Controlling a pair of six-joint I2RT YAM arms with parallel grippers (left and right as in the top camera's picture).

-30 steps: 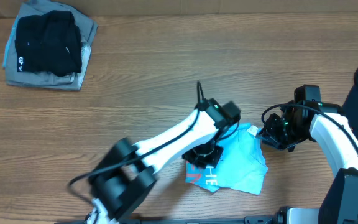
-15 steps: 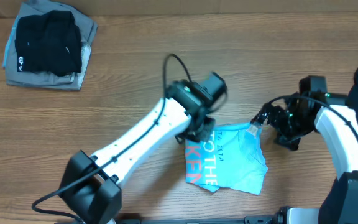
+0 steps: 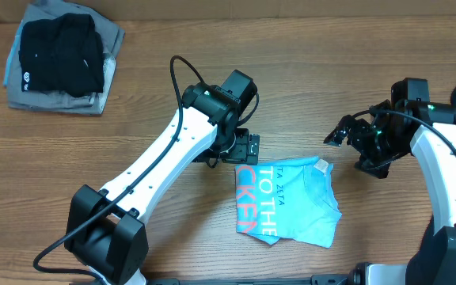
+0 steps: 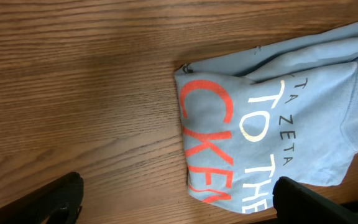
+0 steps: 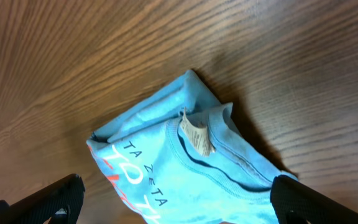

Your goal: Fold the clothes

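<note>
Lower centre of overhead frame, folded T-shirt [image 3: 291, 202] lies flat on surface [image 3: 172, 95], long axis left-to-right, collar at upper right. L gripper [image 3: 248, 148] and R gripper [image 3: 339, 134] both hang wide apart, nothing held, clear of cloth.

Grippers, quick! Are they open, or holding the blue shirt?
Left gripper: open, holding nothing; the shirt lies on the table.
Right gripper: open, holding nothing.
</note>
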